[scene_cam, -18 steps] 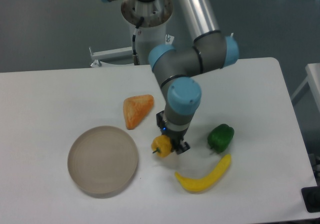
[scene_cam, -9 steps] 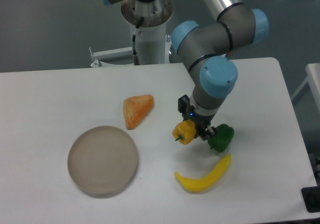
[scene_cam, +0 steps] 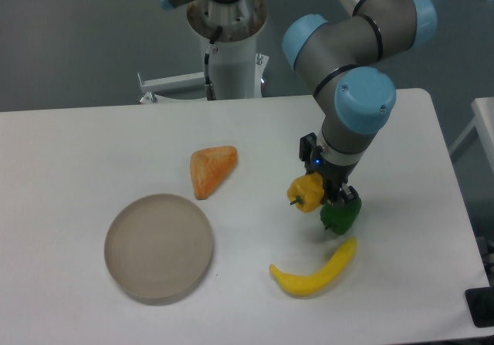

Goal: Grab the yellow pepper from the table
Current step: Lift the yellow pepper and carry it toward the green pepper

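Gripper (scene_cam: 326, 193) clamped on yellow pepper (scene_cam: 306, 194), stem pointing left. Pepper held clear of table (scene_cam: 93, 144), just above-left of green pepper (scene_cam: 340, 213). Risk: off-centre grasp, pepper slips.

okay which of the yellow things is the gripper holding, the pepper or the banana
The yellow pepper: the small blocky one with a short dark stem, clamped in the gripper and lifted beside the green pepper. The long curved banana lies untouched on the table.
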Robot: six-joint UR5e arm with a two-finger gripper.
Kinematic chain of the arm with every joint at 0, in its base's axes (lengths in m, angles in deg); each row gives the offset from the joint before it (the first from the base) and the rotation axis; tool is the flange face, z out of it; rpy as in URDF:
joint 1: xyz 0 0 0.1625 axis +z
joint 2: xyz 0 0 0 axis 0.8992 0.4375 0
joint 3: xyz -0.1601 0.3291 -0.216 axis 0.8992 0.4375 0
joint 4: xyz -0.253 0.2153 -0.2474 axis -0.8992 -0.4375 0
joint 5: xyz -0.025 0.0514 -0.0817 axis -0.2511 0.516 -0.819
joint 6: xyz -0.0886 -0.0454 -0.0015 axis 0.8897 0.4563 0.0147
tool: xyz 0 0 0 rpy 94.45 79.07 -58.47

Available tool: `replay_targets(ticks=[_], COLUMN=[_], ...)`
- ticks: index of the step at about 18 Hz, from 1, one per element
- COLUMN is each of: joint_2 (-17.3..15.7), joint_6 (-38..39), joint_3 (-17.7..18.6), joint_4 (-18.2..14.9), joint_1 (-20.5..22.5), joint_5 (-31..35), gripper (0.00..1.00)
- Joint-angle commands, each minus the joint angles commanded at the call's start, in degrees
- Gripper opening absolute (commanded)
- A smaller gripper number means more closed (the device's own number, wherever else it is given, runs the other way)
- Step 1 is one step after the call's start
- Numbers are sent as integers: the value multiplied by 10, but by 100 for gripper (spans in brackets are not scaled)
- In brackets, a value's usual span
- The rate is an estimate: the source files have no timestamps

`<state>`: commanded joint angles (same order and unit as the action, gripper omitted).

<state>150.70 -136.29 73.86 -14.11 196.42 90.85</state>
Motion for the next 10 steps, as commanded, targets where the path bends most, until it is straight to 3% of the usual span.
replay_targets(ticks=[10], joint_2=[3], joint_6=[1], joint_3=[9], joint_4=[15], joint_1=[-1], joint_5=[-3], gripper=[4])
